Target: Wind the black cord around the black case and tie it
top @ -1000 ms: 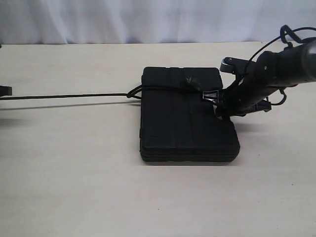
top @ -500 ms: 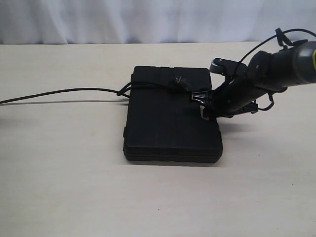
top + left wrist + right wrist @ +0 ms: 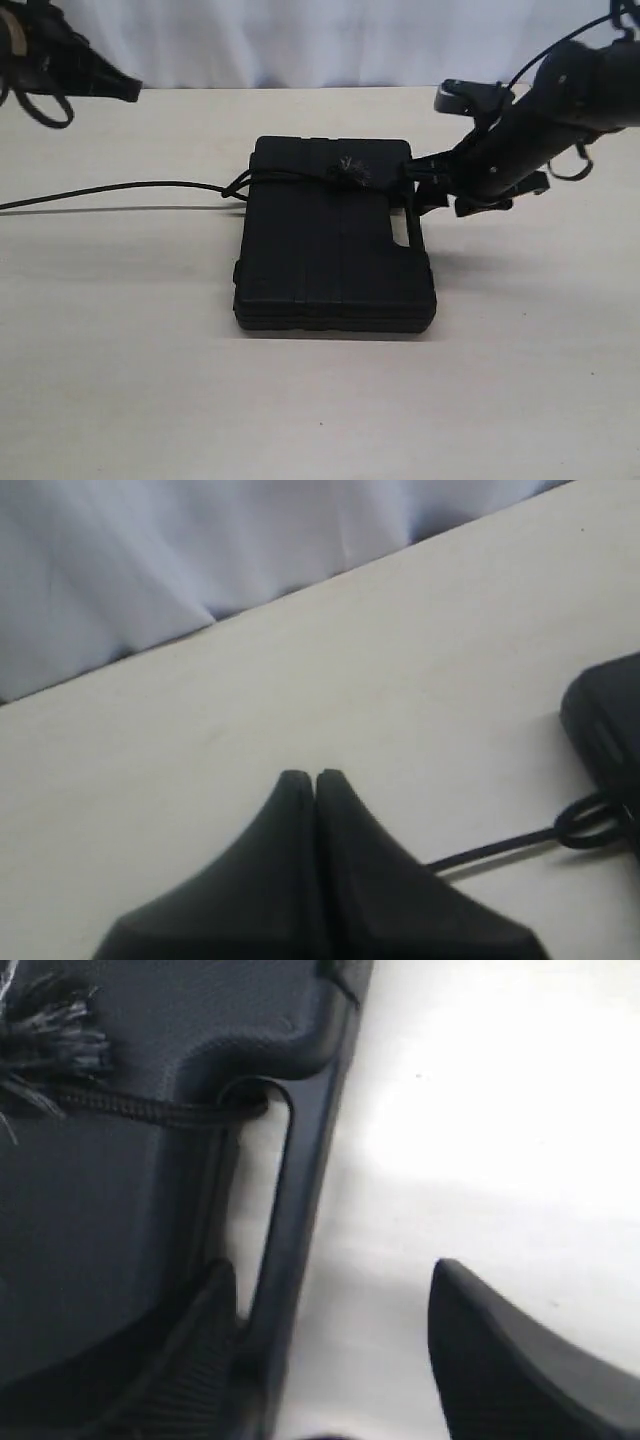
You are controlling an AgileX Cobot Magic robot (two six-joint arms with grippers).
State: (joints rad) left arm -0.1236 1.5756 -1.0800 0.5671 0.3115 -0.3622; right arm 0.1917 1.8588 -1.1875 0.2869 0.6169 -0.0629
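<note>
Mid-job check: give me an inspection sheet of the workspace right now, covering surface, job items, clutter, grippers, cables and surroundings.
Surface: pale table, plain and flat.
Job's things: black case lies flat. The black cord crosses its lid near the curtain-side edge, with the frayed knot on top. One end enters the handle slot; the rest trails off left across the table.
Clutter: nothing seen.
Grippers: left gripper shut, holding nothing, clear of the cord. Right gripper open, one finger on either side of the case's handle bar.
Cables: thin arm cables loop above the right arm.
Surroundings: pale curtain behind the table.
</note>
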